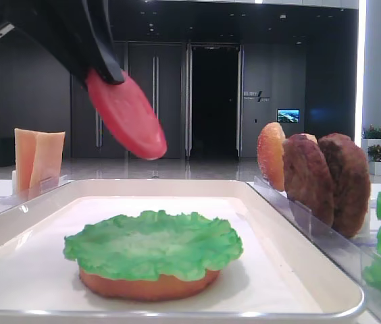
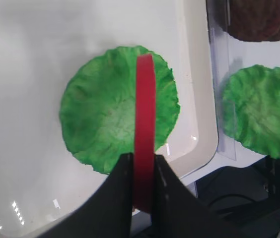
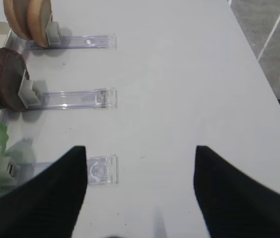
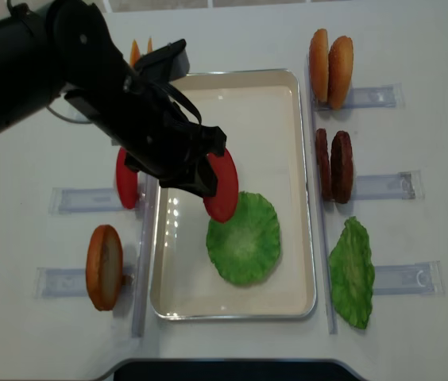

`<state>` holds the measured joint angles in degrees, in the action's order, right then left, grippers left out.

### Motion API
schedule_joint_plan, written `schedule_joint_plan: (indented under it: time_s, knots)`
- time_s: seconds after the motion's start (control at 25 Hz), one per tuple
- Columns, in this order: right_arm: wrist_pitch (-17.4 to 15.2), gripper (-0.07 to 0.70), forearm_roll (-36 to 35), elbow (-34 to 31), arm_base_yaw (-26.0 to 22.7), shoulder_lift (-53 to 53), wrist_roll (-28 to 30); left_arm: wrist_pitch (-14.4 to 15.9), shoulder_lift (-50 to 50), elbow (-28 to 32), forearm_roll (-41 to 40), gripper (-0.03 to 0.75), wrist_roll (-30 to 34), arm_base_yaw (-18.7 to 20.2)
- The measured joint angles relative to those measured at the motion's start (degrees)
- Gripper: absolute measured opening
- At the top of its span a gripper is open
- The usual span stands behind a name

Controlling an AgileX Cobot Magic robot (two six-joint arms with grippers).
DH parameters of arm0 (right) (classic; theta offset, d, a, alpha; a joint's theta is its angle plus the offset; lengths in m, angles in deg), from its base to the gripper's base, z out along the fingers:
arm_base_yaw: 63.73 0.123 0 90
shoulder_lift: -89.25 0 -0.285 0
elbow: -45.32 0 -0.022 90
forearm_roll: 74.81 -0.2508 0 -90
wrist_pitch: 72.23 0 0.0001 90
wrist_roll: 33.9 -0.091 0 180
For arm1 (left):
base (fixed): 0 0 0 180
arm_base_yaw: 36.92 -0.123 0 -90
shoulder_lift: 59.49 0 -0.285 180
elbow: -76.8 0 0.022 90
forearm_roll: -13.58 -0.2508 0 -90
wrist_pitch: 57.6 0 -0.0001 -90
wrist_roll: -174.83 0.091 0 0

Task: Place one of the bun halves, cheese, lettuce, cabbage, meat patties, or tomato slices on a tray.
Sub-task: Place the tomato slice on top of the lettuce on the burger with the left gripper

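Overhead, the left gripper [image 4: 208,176] was clenched on a tomato slice [image 4: 222,185], holding the red disc on edge above the white tray [image 4: 299,159]. From the left wrist camera the slice [image 2: 144,126] ran as a narrow red band straight up from between the two black fingers [image 2: 122,186], hanging over the middle of a lettuce leaf [image 2: 98,124] that lay flat on the tray. In the low front view that leaf [image 1: 153,244] sat on top of a bun half [image 1: 146,287] (only its orange rim showed beneath the green ruffles), and the slice [image 1: 126,115] hung tilted in the air, well clear of the leaf.

A second tomato slice [image 4: 126,178] stood in a clear rack just left of the tray, with another bun half [image 4: 103,267] upright in the rack nearer the front. On the right side, two bun halves [image 4: 329,67], two meat patties [image 4: 334,165] and a second lettuce leaf [image 4: 353,271] stood in their own racks.

The right gripper [image 3: 140,188] hovered over bare table with its fingers spread wide, grasping nothing.
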<state>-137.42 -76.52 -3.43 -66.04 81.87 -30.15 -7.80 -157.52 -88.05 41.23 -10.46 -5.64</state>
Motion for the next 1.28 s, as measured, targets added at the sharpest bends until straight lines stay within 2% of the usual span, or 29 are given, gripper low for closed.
schedule_joint_plan:
  time_s: [0.36, 0.92, 1.28]
  knots:
    - [0.0, 0.47, 0.0, 0.0, 0.0, 0.0, 0.0, -1.57, -3.62, 0.1, 6.99, 0.057, 6.4, 2.4]
    - [0.0, 0.47, 0.0, 0.0, 0.0, 0.0, 0.0, -2.51, -8.44, 0.34, 11.91, 0.057, 10.95, 2.4]
    - [0.0, 0.47, 0.0, 0.0, 0.0, 0.0, 0.0, -2.41, -11.26, 0.34, 13.23, 0.057, 11.71, 2.4]
